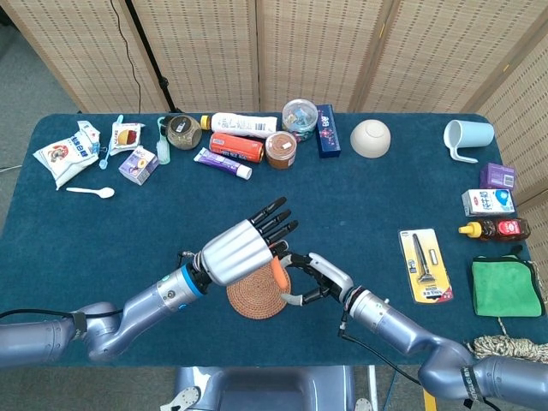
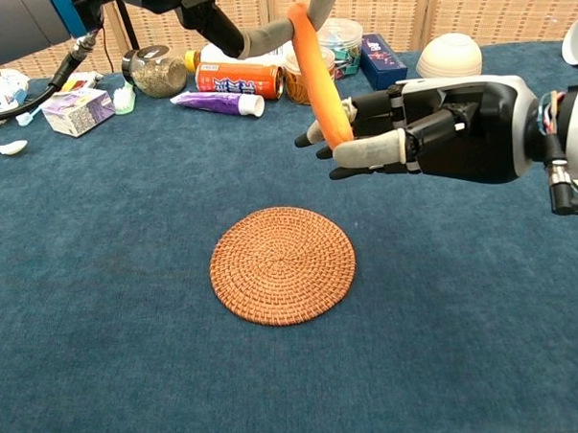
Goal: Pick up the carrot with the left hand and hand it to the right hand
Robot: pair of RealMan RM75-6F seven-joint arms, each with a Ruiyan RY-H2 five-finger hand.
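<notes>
The orange carrot (image 2: 319, 76) hangs tip-down above the table, held at its top end by my left hand (image 2: 225, 18). In the head view the left hand (image 1: 244, 250) covers most of the carrot (image 1: 278, 276), which shows only as a short orange stub. My right hand (image 2: 429, 134) reaches in from the right with its fingers apart. Its thumb lies in front of the carrot's lower end and its other fingers behind, not plainly closed on it. From the head view the right hand (image 1: 310, 278) sits just right of the left hand. A round woven mat (image 2: 282, 265) lies below.
Jars, bottles, a toothpaste tube (image 1: 222, 163) and small boxes line the table's back edge, with a white bowl (image 1: 370, 137) and a mug (image 1: 467, 135). A razor pack (image 1: 424, 264) and a green cloth (image 1: 505, 287) lie at the right, a white spoon (image 1: 92, 192) at the left.
</notes>
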